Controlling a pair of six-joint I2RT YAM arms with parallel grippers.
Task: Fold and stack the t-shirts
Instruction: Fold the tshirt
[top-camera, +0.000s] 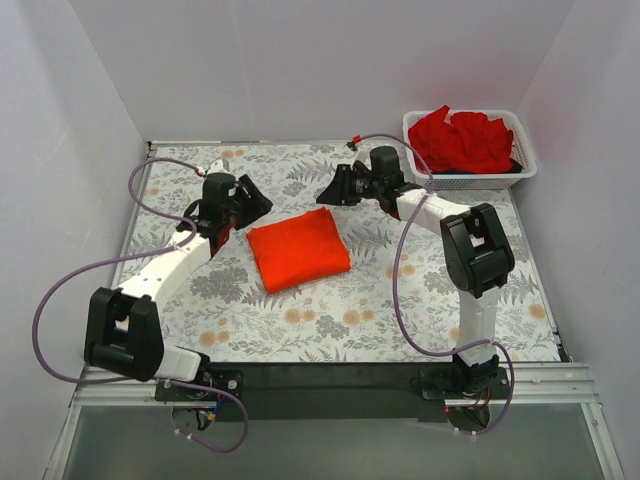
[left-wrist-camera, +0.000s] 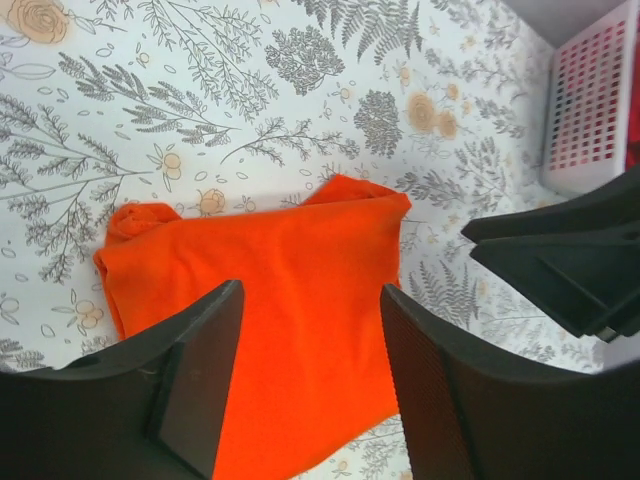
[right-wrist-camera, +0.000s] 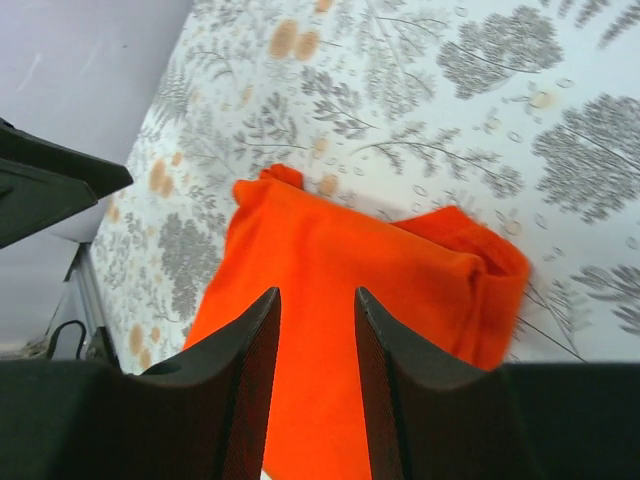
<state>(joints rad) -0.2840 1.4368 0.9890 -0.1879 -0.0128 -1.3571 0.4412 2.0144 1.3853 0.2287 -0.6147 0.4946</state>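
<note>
So the top camera is the only one that shows the whole layout: the orange-red t-shirt (top-camera: 298, 249) is folded into a chunky rectangle in the middle of the floral table cover (top-camera: 380, 300). The deeper red shirts (top-camera: 462, 140) are piled in the white basket (top-camera: 523, 166), out past the right gripper on its far right side. The wrist cams don't show that pile properly, but they do give you the jaws up close. The left gripper (left-wrist-camera: 310, 290) has its jaws well apart with nothing between them. The right gripper (right-wrist-camera: 316, 292) has a narrower gap, also empty, and you can see orange cloth through it. From the left gripper the folded shirt sits just off its fingertips, toward the near right, not touching. From the right gripper it's just off the tips toward the near left, also clear of it. The shirt's long axis runs roughly from one gripper's side to the other, with the right end swung a bit toward the back. The right wrist view shows bunched layers at one corner.
</note>
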